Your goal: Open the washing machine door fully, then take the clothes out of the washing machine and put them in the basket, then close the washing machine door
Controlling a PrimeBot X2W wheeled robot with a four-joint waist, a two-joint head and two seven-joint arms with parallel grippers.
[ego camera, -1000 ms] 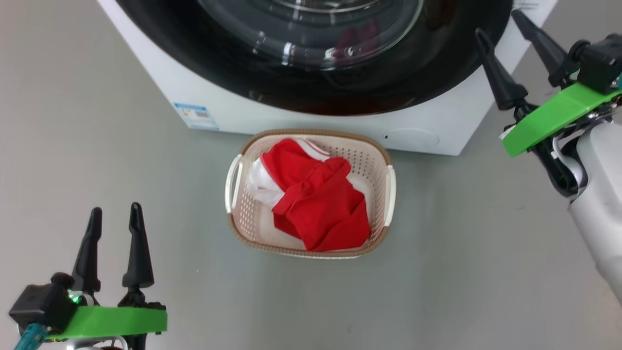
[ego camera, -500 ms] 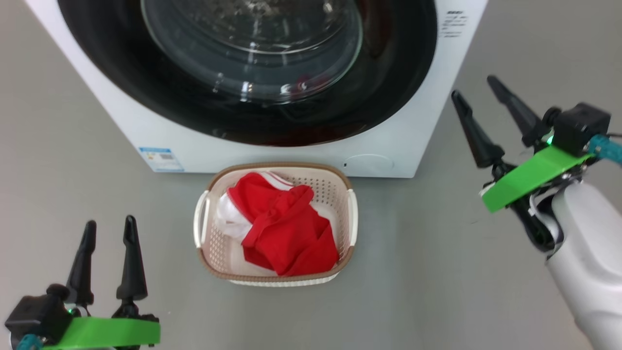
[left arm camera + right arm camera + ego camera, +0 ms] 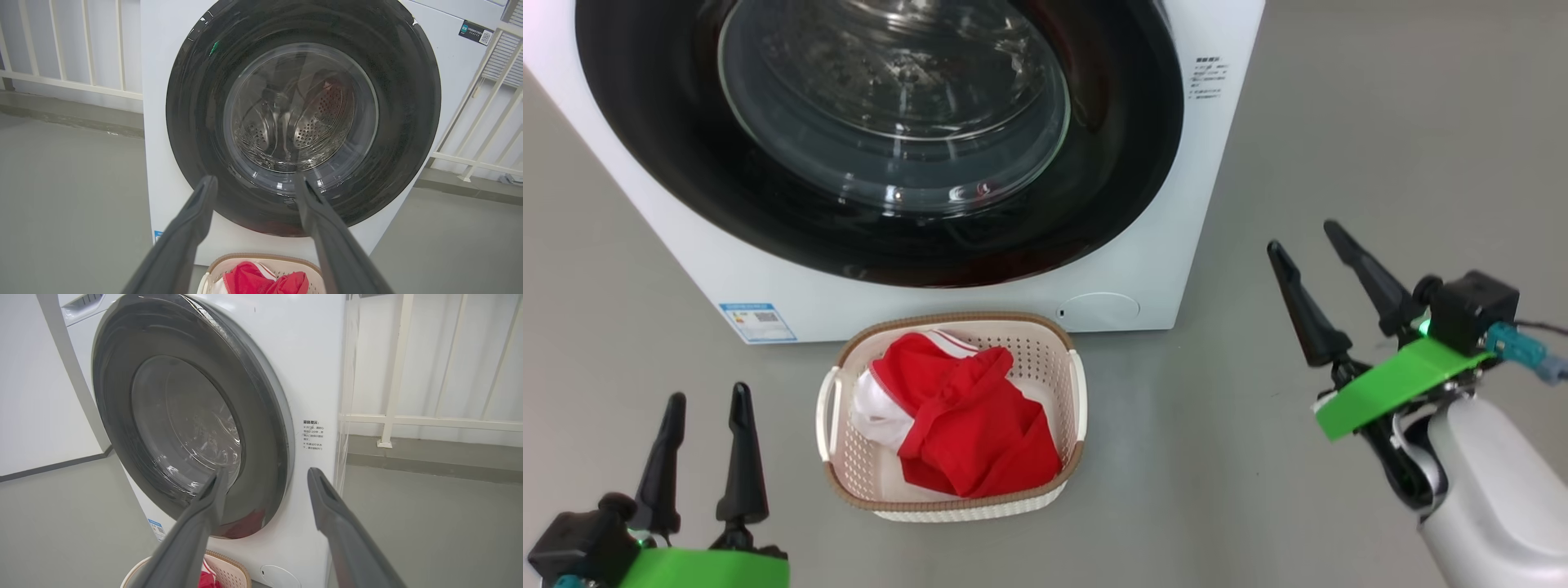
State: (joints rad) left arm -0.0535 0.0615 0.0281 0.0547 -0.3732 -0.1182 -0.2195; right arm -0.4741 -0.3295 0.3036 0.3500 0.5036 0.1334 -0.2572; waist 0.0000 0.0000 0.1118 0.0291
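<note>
The white washing machine [image 3: 1192, 163] stands ahead with its glossy black door [image 3: 1094, 204] shut flat against the front, the glass bowl [image 3: 890, 106] bulging at its centre. In the left wrist view the door [image 3: 400, 122] fronts a steel drum. The cream basket [image 3: 1045, 359] sits on the floor before the machine, holding the red clothes [image 3: 964, 425] with white trim. My left gripper [image 3: 704, 404] hovers open at the lower left, left of the basket. My right gripper [image 3: 1303, 237] is open and empty, right of the machine's corner.
Grey floor [image 3: 1339, 122] spreads around the machine and basket. A white railing [image 3: 429, 422] runs behind the machine on the right, and another rail [image 3: 61, 81] on the left. A blue label sticker [image 3: 757, 321] marks the machine's lower front.
The head view has pulled back and shifted, so machine and basket sit lower and further left. My right gripper has moved away from the door's edge, staying open.
</note>
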